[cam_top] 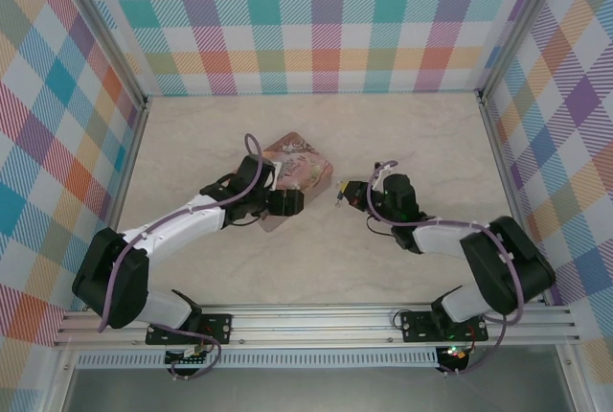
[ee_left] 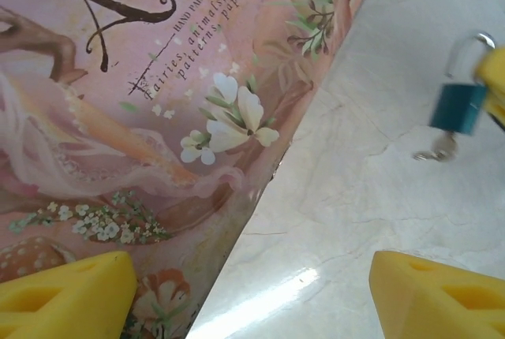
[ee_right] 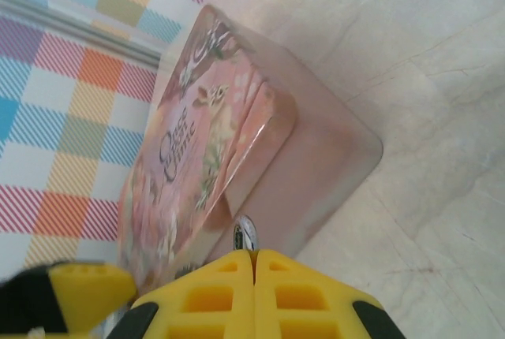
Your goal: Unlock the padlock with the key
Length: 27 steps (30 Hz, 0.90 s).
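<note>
Hanging from the clenched right fingers (ee_right: pixel 213 299), the padlock (ee_left: pixel 458 106) could be twisted loose when its key (ee_left: pixel 439 148) is gripped by the released left fingers (ee_left: pixel 71 292).

The pale marble table (cam_top: pixel 412 134) is bare up to the checked walls (cam_top: pixel 316 19), except in the middle, where the pink illustrated rectangular tin box (cam_top: pixel 302 165) and, near it, the small blue padlock (ee_left: pixel 458 107) in the right gripper (cam_top: pixel 342 192) block the way.

Pink illustrated tin (cam_top: pixel 299 171) on a pale marble-look table (cam_top: pixel 383 268).
The tin lies cornerwise just off the table's centre toward 11 o'clock; pastel plaid walls (cam_top: pixel 326 19) stand at 9, 12 and 3, an aluminium rail (cam_top: pixel 316 321) at 6.
</note>
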{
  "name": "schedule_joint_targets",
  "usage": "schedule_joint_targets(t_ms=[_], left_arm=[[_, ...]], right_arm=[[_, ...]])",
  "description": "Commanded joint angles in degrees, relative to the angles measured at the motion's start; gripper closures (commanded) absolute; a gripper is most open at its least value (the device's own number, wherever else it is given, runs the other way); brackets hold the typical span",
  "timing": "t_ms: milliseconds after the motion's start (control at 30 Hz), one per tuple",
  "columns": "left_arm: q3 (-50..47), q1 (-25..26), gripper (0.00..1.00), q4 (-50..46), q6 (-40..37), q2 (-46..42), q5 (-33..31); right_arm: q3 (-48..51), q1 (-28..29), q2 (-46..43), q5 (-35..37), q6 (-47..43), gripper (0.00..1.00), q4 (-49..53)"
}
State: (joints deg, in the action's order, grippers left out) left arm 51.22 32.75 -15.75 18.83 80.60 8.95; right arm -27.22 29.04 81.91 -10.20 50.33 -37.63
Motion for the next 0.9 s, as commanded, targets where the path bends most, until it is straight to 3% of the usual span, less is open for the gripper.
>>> schedule_joint_targets(t_ms=[0,267,567,867], left_arm=[[0.5,-2.5,0.19,-6.1,-1.9,0.9,-0.1],[2.5,-4.8,0.05,-2.8,-2.7,-4.1,0.1],[7.4,-5.2,0.00,-0.7,-3.0,-7.9,-5.3],[9.0,-5.4,0.00,-2.2,-3.8,-8.7,-6.7]], right_arm=[[-2.5,-0.2,-4.6,-5.2,-9.3,0.95,17.8],[-4.7,-0.1,-6.9,-11.2,-14.0,0.95,35.7],[-7.4,-0.1,-1.0,-10.5,-15.1,0.95,40.7],[-10.0,0.1,6.5,-12.6,-14.6,0.91,37.3]])
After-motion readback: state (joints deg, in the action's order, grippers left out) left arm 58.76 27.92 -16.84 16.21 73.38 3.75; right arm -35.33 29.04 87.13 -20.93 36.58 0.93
